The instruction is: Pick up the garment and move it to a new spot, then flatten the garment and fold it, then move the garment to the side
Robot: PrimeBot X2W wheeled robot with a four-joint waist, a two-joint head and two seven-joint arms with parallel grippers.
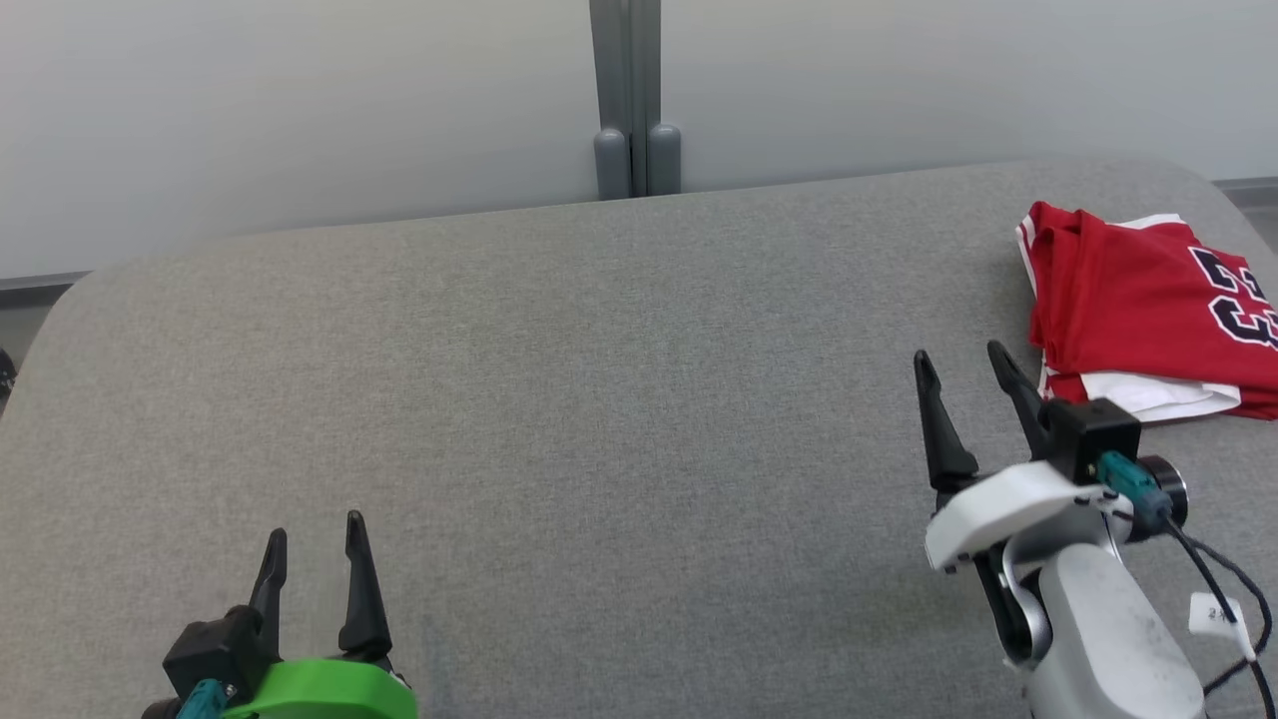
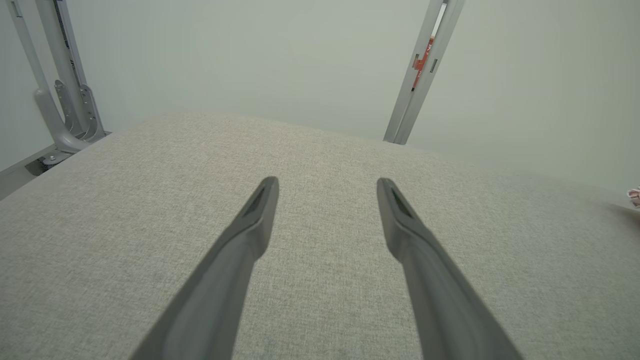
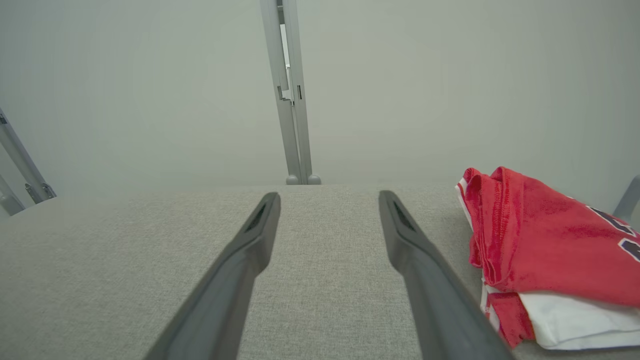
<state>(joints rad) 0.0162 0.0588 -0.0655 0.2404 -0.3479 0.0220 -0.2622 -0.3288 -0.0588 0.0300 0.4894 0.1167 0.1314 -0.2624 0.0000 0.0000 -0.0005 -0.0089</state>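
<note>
The garment (image 1: pixel 1138 300) is a red jersey with white trim and dark numbers, lying folded at the far right of the grey table. In the right wrist view the garment (image 3: pixel 545 240) sits just right of the fingers. My right gripper (image 1: pixel 963 361) hovers open just left of its near corner, apart from it, nothing between the fingers; its opening (image 3: pixel 330 200) shows bare table. My left gripper (image 1: pixel 315 531) stands open at the lower left, far from the garment, also empty (image 2: pixel 327 185). A sliver of the garment (image 2: pixel 635 196) peeks in at that view's right edge.
The grey fabric-covered table (image 1: pixel 599 399) has rounded far corners. Behind it stands a pale wall with a grey metal post (image 1: pixel 627 100) at the middle. More metal frame legs (image 2: pixel 60 100) stand off the table's left end. A cable and tag (image 1: pixel 1218 609) hang by my right wrist.
</note>
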